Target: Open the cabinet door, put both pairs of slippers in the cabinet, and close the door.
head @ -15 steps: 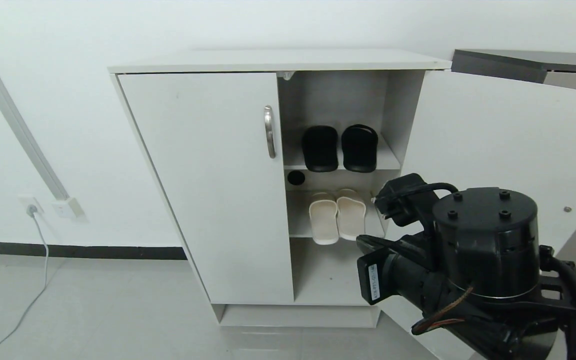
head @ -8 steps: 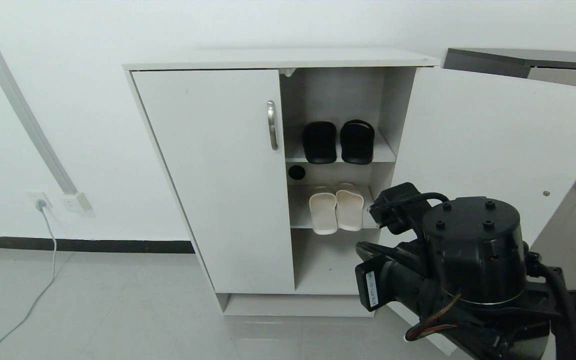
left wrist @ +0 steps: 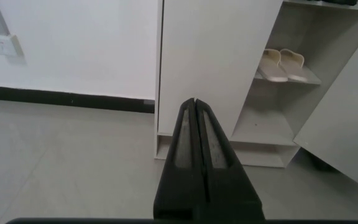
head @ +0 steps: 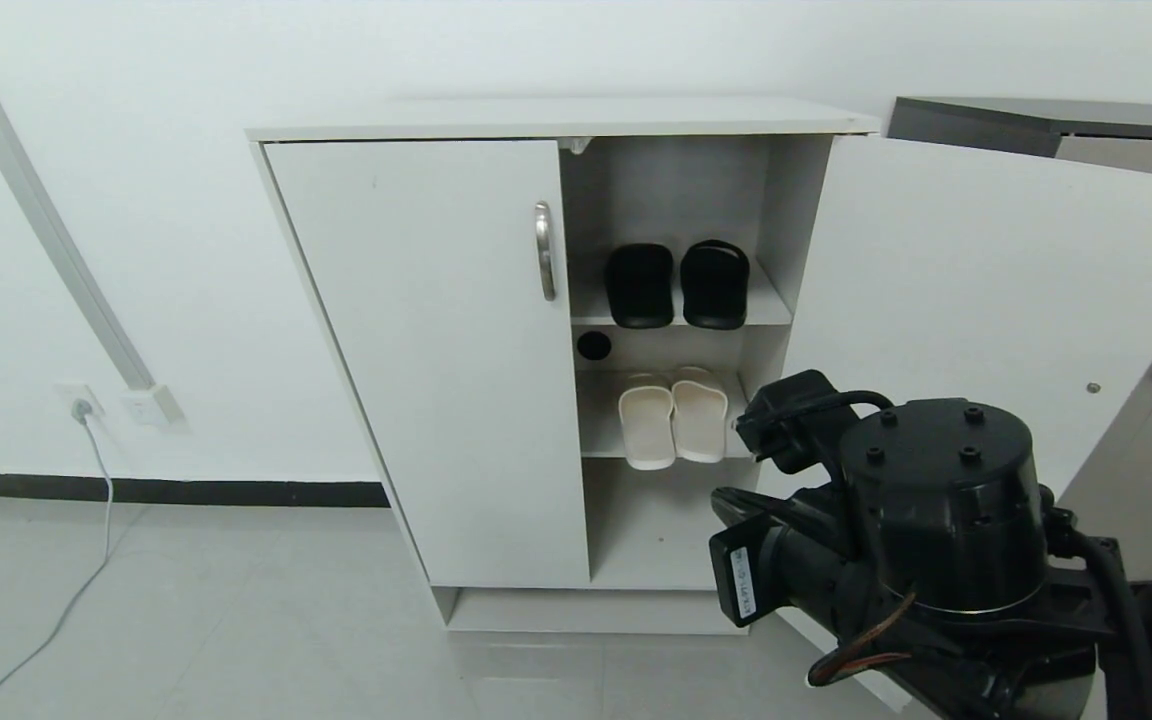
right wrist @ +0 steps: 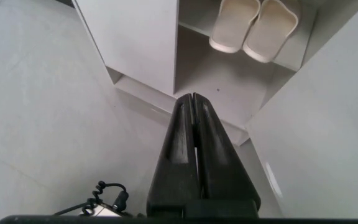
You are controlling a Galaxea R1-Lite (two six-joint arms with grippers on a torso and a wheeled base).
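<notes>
1. In the head view the cabinet (head: 556, 118) stands against the wall with its left door (head: 426, 350) shut and its right door (head: 976, 300) swung wide open.
2. That view takes in the black slippers (head: 678, 285) on the upper shelf. They lie side by side, long axes running front to back, strap ends toward the rear.
3. The cream slippers (head: 674, 420) sit on the shelf below, also side by side and lengthwise front to back, with their near ends at the shelf's front edge.
4. The left wrist view sees the cream pair (left wrist: 283, 64) from the side. The left gripper (left wrist: 194, 102) hangs over the floor (left wrist: 67, 162) before the shut door, fingers pressed together on nothing.
5. The right wrist view looks down on the cream pair (right wrist: 253, 28). The right gripper (right wrist: 193, 98) is above the floor in front of the open compartment, fingers likewise pressed together and empty.
</notes>
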